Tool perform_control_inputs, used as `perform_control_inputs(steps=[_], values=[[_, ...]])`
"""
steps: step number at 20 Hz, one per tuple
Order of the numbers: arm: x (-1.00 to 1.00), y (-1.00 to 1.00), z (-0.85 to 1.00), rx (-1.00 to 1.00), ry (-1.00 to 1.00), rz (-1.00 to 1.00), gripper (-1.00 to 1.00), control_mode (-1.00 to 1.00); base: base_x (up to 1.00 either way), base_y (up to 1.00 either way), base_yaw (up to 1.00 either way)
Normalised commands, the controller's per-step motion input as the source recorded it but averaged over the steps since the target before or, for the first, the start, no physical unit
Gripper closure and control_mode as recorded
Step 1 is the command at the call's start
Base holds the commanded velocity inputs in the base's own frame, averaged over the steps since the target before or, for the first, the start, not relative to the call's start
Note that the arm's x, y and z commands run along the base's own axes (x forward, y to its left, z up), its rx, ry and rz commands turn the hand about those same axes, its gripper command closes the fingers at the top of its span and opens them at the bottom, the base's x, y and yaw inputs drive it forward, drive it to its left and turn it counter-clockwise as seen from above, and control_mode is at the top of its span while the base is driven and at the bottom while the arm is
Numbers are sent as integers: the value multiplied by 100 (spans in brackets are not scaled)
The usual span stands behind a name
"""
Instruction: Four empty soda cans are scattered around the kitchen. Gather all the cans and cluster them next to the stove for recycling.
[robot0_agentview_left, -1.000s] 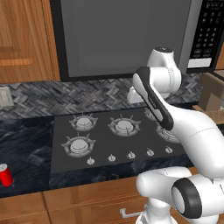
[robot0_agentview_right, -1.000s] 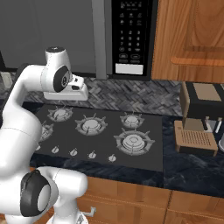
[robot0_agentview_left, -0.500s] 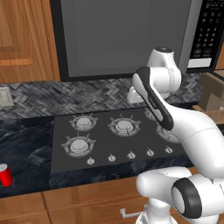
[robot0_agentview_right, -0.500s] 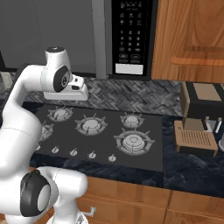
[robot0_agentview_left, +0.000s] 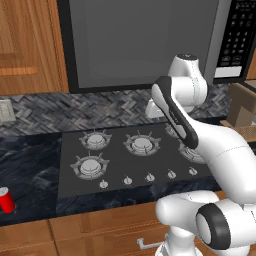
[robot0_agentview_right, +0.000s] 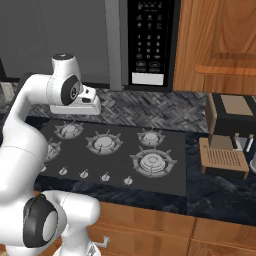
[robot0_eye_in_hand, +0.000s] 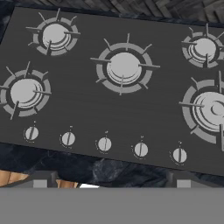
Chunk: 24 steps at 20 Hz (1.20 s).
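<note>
- One soda can (robot0_agentview_left: 6, 200) upright at the far left, on the near part of the dark marbled surface (robot0_agentview_left: 30, 165), well apart from the stove's left edge; red body, silvery top, partly cut by the frame edge.
- Small pale wall outlet (robot0_agentview_left: 6, 111) on the herringbone backsplash (robot0_agentview_left: 75, 107), above and behind the can.
- Wooden upper cabinet (robot0_agentview_left: 25, 45) at top left.
- Stove (robot0_agentview_left: 125, 165) set flush in the surface at centre: black glass, five silver ringed burners, a row of five small knobs (robot0_eye_in_hand: 104, 144) along the near edge. Nothing resting on any burner; largest burner (robot0_eye_in_hand: 210, 109) at the right side.
- Large dark panel (robot0_agentview_left: 145, 40) on the wall above the stove.
- Arm raised over the far right part of the stove, hand pointing down at the cooktop.
- Claw (robot0_eye_in_hand: 111, 183) empty and spread wide, tips just visible at the bottom corners of the hand view, above the near edge of the stove and the surface in front of the knobs; touching nothing.
- Microwave keypad (robot0_agentview_right: 150, 40) up on the wall, right of the dark panel.
- Wooden cabinet door (robot0_agentview_right: 215, 45) further right.
- Coffee machine (robot0_agentview_right: 227, 135) on the surface right of the stove, tan drip tray at its near side; nothing seen on that tray.
- Wooden drawer fronts (robot0_agentview_right: 150, 225) below the surface edge.
</note>
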Motion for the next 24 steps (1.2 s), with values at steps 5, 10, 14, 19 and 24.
perform_control_inputs(steps=[5,10,14,19,24], values=[[0,4,0,0,0,0,-100,-100,0,0,0],[-7,7,0,-1,1,2,-100,-100,0,0,0],[-29,22,0,-1,-1,10,-100,-100,0,0,0],[-52,0,14,2,-7,14,-100,-100,0,0,0],[-73,-1,11,11,-6,17,-100,-100,0,0,0]])
